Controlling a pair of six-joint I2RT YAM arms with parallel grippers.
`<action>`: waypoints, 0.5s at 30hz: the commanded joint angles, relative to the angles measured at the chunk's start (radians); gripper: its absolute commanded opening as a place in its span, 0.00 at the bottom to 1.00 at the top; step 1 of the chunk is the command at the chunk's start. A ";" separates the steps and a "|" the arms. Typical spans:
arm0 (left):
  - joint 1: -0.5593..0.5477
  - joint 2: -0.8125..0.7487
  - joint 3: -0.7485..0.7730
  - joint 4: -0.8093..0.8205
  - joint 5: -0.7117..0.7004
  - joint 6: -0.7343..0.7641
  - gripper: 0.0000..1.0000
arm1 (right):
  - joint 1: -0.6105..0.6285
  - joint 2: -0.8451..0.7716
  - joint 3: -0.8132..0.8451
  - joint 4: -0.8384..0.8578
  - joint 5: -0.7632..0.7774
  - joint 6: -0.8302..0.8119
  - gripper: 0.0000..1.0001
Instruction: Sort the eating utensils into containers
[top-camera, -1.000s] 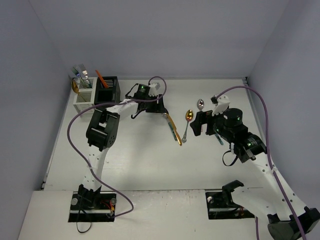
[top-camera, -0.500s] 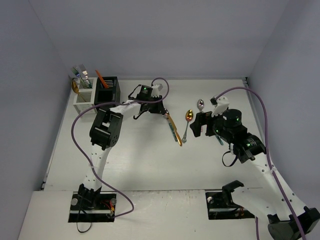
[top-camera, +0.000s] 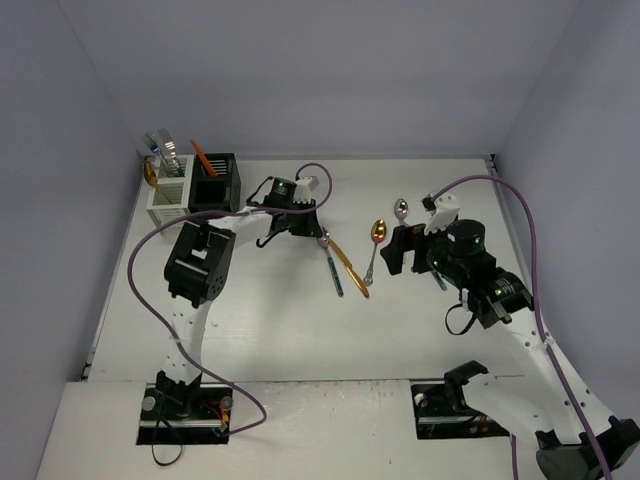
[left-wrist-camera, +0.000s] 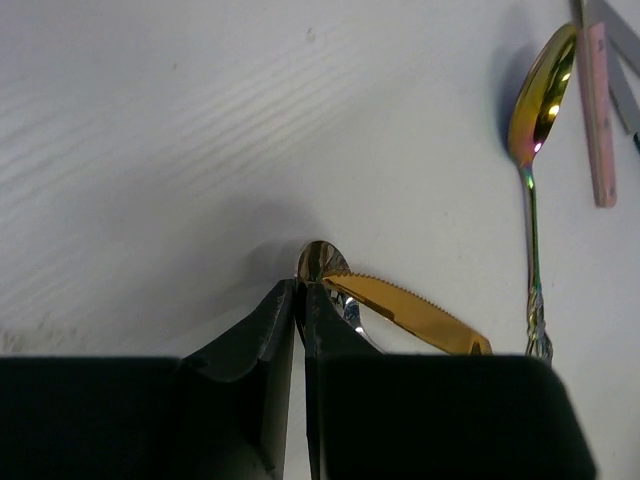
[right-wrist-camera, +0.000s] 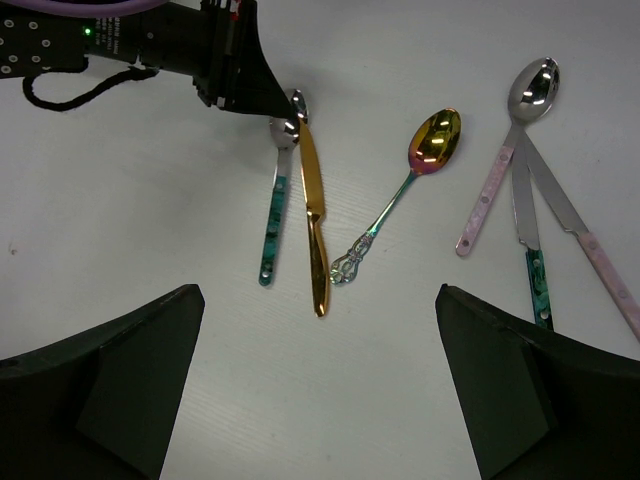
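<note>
- The left claw (left-wrist-camera: 300, 290) is squeezed shut. Its tips sit at the ends of a shiny gold knife (left-wrist-camera: 410, 312) and a silver spoon with a teal handle (right-wrist-camera: 272, 225). I cannot tell if it pinches either.
- Both lie mid-way on the white desk (top-camera: 280, 320), well apart from the white slotted box (top-camera: 167, 197) and black slotted box (top-camera: 216, 183).
- The right claw (right-wrist-camera: 318, 340) is wide open, holding nothing.

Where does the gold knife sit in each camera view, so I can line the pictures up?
Top external: gold knife centre of view, slanting.
Left wrist: gold knife lower middle, blade only.
Right wrist: gold knife left of centre, running top to bottom.
Shared landmark: gold spoon, right of it in all three.
</note>
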 joint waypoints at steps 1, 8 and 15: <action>0.045 -0.135 -0.070 -0.081 -0.075 0.110 0.00 | -0.006 -0.009 0.000 0.049 -0.002 0.000 1.00; 0.091 -0.285 -0.152 -0.135 -0.150 0.142 0.00 | -0.006 0.005 0.001 0.051 -0.017 -0.011 1.00; 0.112 -0.461 -0.155 -0.152 -0.293 0.167 0.00 | -0.006 0.020 0.016 0.051 -0.027 -0.019 1.00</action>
